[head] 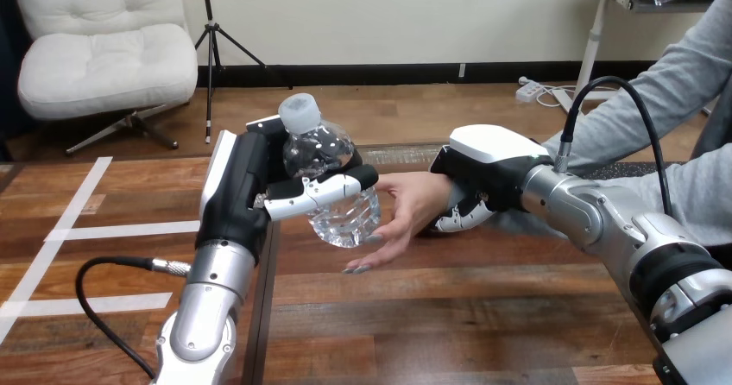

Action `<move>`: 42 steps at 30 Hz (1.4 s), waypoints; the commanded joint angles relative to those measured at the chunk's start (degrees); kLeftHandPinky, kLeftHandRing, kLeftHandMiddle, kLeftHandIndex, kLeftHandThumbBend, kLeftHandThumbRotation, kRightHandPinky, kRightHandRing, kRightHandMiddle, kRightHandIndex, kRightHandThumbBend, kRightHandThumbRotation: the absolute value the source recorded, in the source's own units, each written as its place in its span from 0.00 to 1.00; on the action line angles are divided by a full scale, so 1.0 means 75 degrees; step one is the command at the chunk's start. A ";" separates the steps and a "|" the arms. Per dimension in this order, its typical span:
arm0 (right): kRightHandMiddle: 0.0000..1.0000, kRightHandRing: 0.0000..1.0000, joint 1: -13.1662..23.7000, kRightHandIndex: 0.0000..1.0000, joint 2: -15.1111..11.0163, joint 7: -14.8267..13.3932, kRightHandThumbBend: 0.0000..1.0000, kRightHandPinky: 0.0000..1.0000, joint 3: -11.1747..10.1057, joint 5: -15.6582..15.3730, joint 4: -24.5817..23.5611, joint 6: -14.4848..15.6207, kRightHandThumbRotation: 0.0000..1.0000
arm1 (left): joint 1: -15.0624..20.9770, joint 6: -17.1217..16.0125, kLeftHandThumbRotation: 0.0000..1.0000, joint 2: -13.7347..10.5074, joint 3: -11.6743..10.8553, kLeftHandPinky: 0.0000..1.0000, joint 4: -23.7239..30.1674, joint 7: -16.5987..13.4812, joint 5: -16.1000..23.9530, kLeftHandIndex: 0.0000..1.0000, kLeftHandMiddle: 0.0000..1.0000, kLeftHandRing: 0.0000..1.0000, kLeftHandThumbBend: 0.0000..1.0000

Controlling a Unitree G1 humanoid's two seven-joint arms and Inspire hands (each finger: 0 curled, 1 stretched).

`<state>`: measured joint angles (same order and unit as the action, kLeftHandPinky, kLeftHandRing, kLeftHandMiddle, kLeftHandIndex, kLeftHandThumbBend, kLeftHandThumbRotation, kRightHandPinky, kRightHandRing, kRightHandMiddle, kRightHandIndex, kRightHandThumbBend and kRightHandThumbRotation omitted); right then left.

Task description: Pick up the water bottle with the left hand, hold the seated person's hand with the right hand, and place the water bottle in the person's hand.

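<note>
**Water bottle held at an open palm, not yet released**

The robot's right arm (604, 221) fills the lower right of the frame, closest to the viewer. The wooden tabletop (449, 316) spreads beneath everything. The left arm (211, 290) rises from the bottom left.

The right hand (492, 156), right of centre, sits over the person's wrist (440, 199) with its fingers curled underneath it. The left hand (250, 186), left of centre, has fingers and thumb wrapped round the water bottle (321, 152).

The bottle is clear of the tabletop and tilted. Its base is touching or just beside the person's hand (414, 208). That hand lies open at centre, palm toward the bottle, fingertips held above the wood.

The likely risk is that the person's fingers are not closed round the bottle. If the left hand lets go too soon, the tilted bottle could slip off the palm and roll across the tabletop.
</note>
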<state>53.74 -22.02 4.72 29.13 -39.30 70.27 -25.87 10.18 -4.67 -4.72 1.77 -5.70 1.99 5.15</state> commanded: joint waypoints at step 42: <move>0.39 0.33 0.1307 0.39 0.0180 -0.0056 0.45 0.28 -0.0202 0.0159 -0.0127 0.0012 0.30 | 0.1025 -0.1109 0.00 0.0198 0.0172 0.27 -0.0988 -0.0085 0.0194 0.38 0.37 0.33 0.73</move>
<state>53.74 -21.89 5.01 29.14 -39.30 70.47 -25.60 10.21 -8.28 -3.96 2.13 -11.71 2.31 5.72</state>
